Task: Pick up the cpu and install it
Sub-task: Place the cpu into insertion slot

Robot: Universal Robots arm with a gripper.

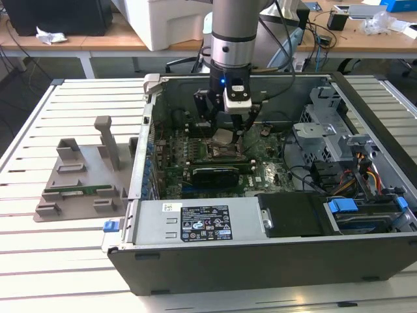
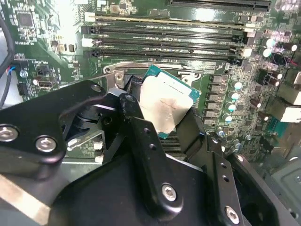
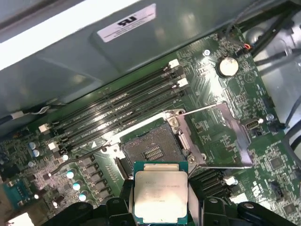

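Silvery cpu (image 3: 160,188) clamped by its edges in the pincer (image 3: 161,203), just above the empty socket (image 3: 151,148); not yet seated.

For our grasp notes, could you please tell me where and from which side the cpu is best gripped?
Probably two opposite thin edges, from above, as the gripper holds the cpu now: it is flat and square, and its underside must meet the socket.

The gripper (image 1: 227,139) holds the cpu (image 1: 224,135) (silvery) above the motherboard (image 1: 262,173).
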